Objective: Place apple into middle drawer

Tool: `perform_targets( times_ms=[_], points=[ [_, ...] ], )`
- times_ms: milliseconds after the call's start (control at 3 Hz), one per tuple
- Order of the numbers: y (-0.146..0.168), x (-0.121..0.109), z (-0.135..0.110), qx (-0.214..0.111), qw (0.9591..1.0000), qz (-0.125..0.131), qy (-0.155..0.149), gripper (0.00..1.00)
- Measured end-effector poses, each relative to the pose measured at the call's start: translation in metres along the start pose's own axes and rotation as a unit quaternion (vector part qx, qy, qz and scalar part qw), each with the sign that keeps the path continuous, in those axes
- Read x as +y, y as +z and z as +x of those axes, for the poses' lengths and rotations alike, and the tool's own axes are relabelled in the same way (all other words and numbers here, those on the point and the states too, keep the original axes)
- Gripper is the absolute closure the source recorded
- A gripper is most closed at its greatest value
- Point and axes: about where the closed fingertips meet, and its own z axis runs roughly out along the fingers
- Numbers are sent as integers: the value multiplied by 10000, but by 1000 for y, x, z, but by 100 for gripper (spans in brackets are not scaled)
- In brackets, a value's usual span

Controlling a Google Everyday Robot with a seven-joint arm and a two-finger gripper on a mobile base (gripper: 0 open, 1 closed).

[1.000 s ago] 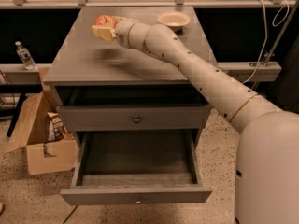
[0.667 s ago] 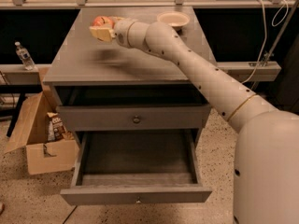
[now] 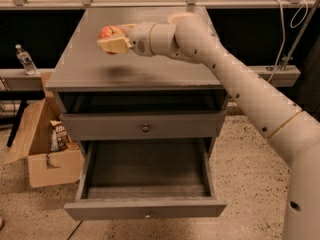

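Note:
The red apple sits between the cream fingers of my gripper, held in the air above the left part of the grey cabinet top; its shadow lies on the top below it. The gripper is shut on the apple. My arm reaches in from the lower right across the cabinet. The middle drawer is pulled wide open below, its inside bare, its grey front with a tiny knob nearest me.
The upper drawer with a dark round knob stands slightly open. A cream bowl at the back of the cabinet top is partly hidden by my arm. An open cardboard box stands on the floor at left. A water bottle rests on the left shelf.
The gripper with the apple has moved toward the front of the cabinet top; the arm now covers most of the bowl.

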Motion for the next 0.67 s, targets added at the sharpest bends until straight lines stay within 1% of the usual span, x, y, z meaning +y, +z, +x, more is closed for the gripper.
perform_targets(
  times_ms=[333, 667],
  points=[
    [-32, 39, 0, 149, 9996, -159, -161, 100],
    [-62, 69, 10, 257, 9995, -104, -117, 100]
  ],
)
